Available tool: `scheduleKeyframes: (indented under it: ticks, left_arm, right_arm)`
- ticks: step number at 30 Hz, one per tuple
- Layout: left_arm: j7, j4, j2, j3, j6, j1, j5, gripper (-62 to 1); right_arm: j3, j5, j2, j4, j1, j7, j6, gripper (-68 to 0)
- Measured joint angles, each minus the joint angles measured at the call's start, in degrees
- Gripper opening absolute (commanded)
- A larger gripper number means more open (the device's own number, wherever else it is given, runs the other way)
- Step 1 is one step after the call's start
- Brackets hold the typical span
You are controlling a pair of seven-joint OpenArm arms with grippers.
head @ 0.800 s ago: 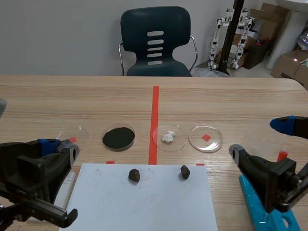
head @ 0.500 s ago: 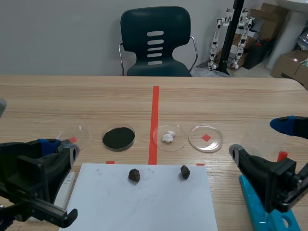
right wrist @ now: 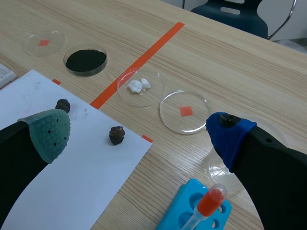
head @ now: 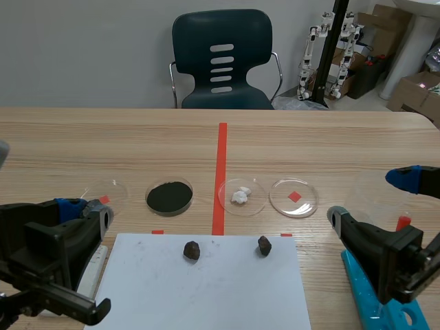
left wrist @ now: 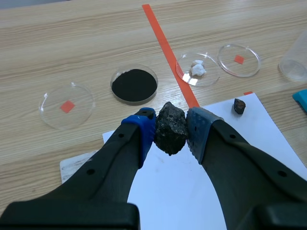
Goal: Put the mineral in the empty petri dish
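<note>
Left claw (left wrist: pixel 170 128) tight on one mineral (left wrist: pixel 170 125), right claw (right wrist: pixel 138 134) agape; two loose minerals (head: pixel 192 250) (head: pixel 264 245), four dishes (head: pixel 113 189) (head: pixel 148 198) (head: pixel 253 199) (head: pixel 306 199).

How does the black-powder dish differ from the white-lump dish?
The black-powder dish has its floor covered, opaque; the white-lump dish holds a few small pieces, floor mostly bare and clear. The black-powder dish sits left of the red tape line, the white-lump dish right. Both round, same row.
</note>
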Motion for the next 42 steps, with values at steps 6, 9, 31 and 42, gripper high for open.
scheduleKeyframes:
  ticks: [6, 9, 31, 42]
  left_arm:
    - [0.83, 0.0, 0.0, 0.0, 0.0, -0.15, 0.0, -51.9]
    - [1.97, 0.0, 0.0, 0.0, 0.02, -0.42, 0.0, -51.9]
    - [31.78, -27.12, 3.19, 6.16, 7.32, -37.57, -3.19, -51.9]
    - [33.7, -46.6, 8.41, 6.16, 7.52, -56.33, -3.17, -51.9]
  right_arm:
    - [0.0, 0.0, 0.0, 0.0, 0.0, 0.0, 0.0, -8.4]
    - [0.0, 0.0, 0.0, 0.0, 0.0, 0.0, 0.0, -8.4]
    - [0.0, 0.0, 0.0, 0.0, 0.0, 0.0, 0.0, -8.4]
    - [0.0, 0.0, 0.0, 0.0, 0.0, 0.0, 0.0, -8.4]
